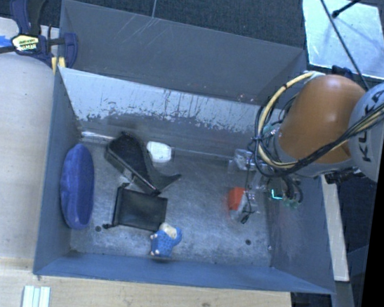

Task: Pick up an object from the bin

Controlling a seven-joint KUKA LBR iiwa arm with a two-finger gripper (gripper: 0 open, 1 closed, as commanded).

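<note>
My gripper [247,208] hangs low over the right part of the bin floor, under the arm's orange cover. A small orange-red thing [234,198] sits right against its left side. Whether that thing is gripped or only lies beside the gripper is unclear.
The left half of the bin holds a blue oval pad [77,186], a black angular tool [134,161] and a small white thing [158,152] by the back wall. A flat black square [139,209] and a small blue-and-yellow thing [164,240] lie towards the front.
</note>
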